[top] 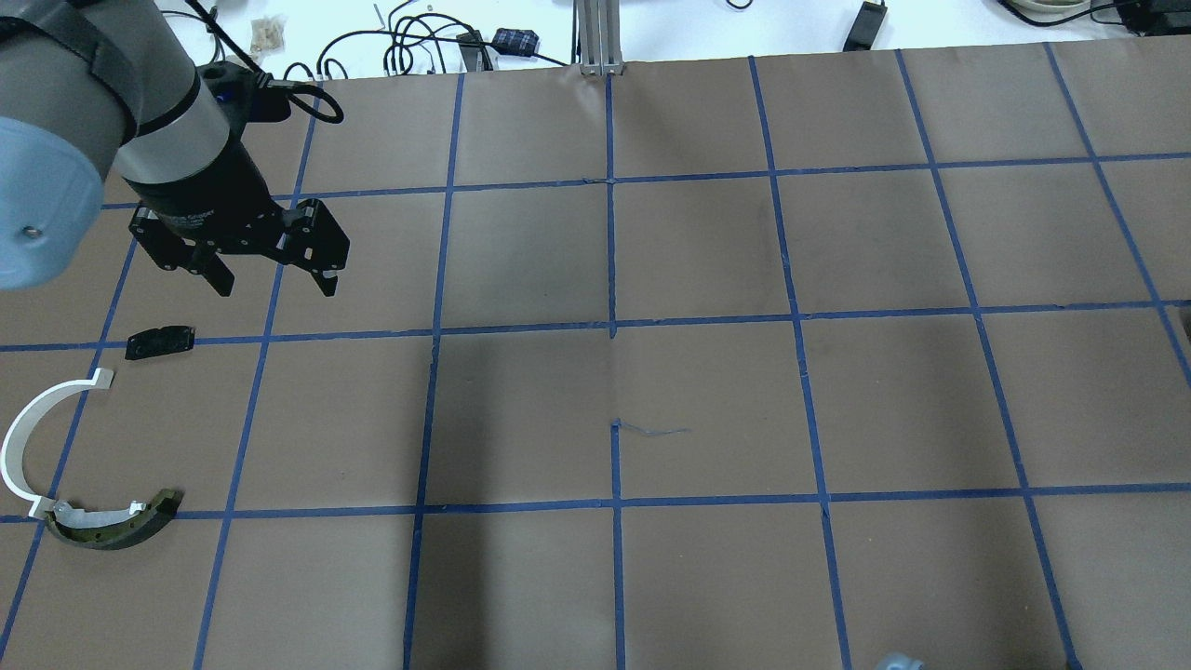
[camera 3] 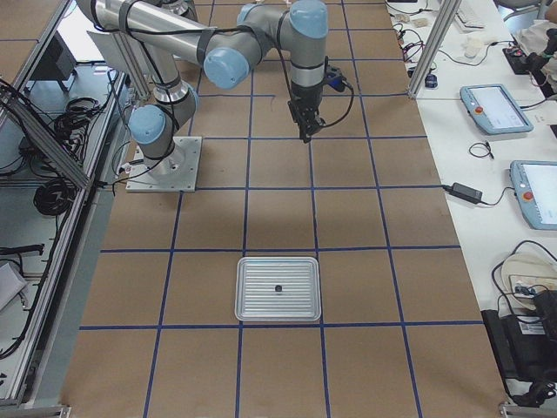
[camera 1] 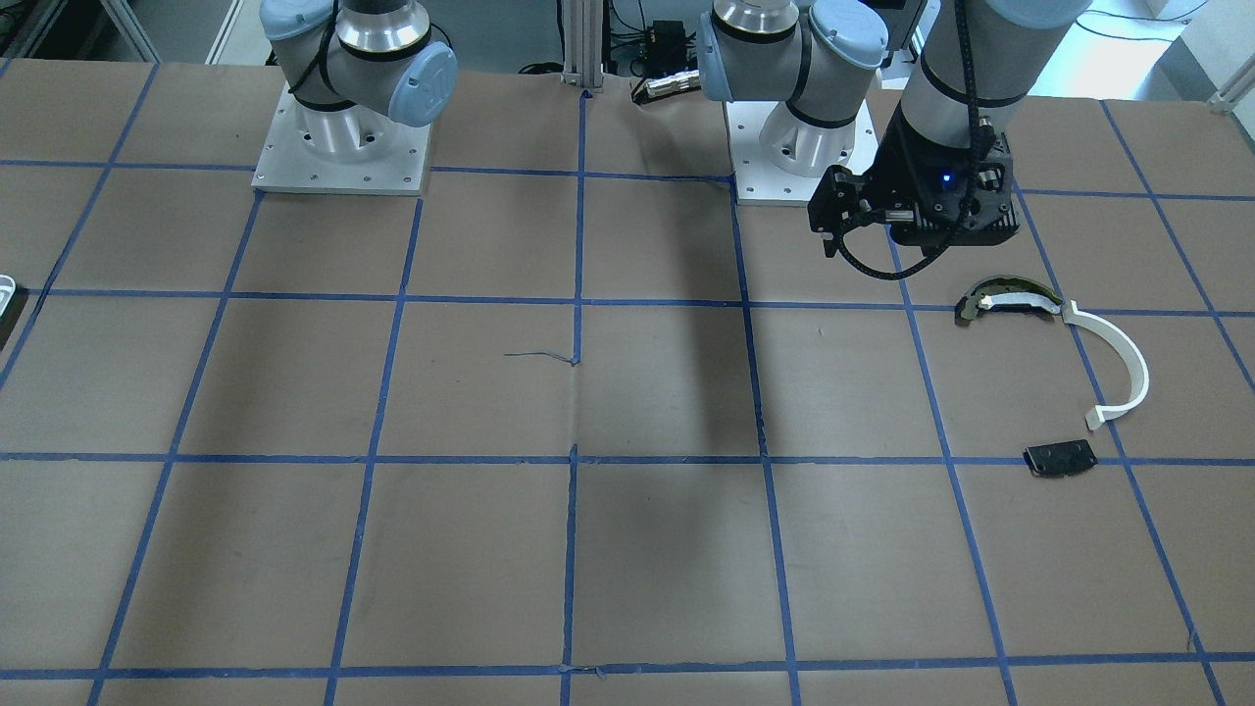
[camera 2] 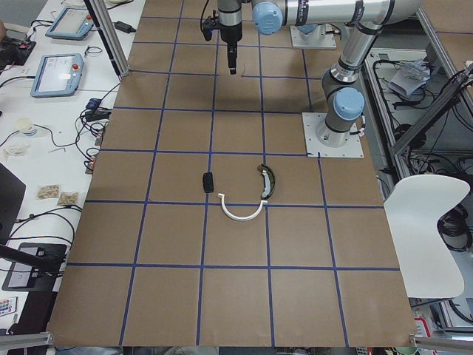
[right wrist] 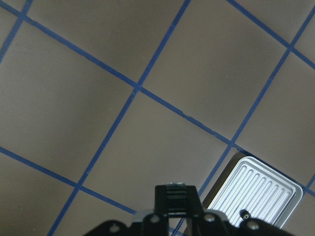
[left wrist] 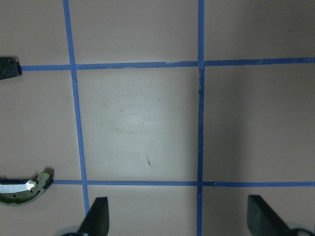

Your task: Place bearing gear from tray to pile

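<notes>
The tray (camera 3: 296, 306) is a ribbed silver pan with a small dark bearing gear (camera 3: 278, 287) at its middle. Both show at the lower right of the right wrist view: tray (right wrist: 261, 187), gear (right wrist: 244, 213). My right gripper (right wrist: 177, 194) hangs high beside the tray, fingers together, a small part held between them. The pile lies at the table's left: a white half-ring arc (top: 23, 437), a black-and-gold curved piece (top: 112, 523) and a small black plate (top: 160, 341). My left gripper (top: 275, 284) is open and empty, high above the table beyond the black plate.
The brown table (top: 707, 400) carries a blue tape grid. Both arm bases (camera 1: 343, 162) stand on the robot's side. Cables and a post sit along the far edge (top: 595, 42). Only a sliver of the tray (camera 1: 6, 290) shows in the front view.
</notes>
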You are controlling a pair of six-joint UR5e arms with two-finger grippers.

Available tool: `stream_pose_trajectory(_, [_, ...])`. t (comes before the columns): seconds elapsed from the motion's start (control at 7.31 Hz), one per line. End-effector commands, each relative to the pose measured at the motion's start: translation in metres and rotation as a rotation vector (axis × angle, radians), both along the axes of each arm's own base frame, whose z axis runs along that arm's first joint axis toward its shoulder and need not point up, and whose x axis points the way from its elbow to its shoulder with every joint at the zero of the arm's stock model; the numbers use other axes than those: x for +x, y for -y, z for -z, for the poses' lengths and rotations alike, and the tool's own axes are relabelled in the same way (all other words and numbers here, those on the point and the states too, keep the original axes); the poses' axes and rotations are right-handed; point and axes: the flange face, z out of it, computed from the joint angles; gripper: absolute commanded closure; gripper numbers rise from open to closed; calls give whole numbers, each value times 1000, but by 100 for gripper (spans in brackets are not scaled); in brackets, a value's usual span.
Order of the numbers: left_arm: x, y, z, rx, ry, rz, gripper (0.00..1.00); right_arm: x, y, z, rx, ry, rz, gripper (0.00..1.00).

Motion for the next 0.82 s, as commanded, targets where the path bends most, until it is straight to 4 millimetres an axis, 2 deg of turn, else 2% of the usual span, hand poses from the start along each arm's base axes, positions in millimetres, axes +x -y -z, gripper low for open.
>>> stream_pose_trajectory(0.0, [1, 4, 3, 0, 0, -2, 0, 105, 8, -18, -26, 20, 115, 91])
stream_pose_trajectory(0.27, [1, 0, -1, -3, 2, -1, 0, 195, 16, 1, -27, 117, 195, 91])
stream_pose_trajectory(0.55, [1, 1, 1, 0, 1, 1, 0, 282, 16, 32, -13, 141, 333, 91])
stream_pose_trajectory(0.68, [1, 0, -2, -6, 3, 1, 0, 326, 21, 54, -35, 159, 377, 91])
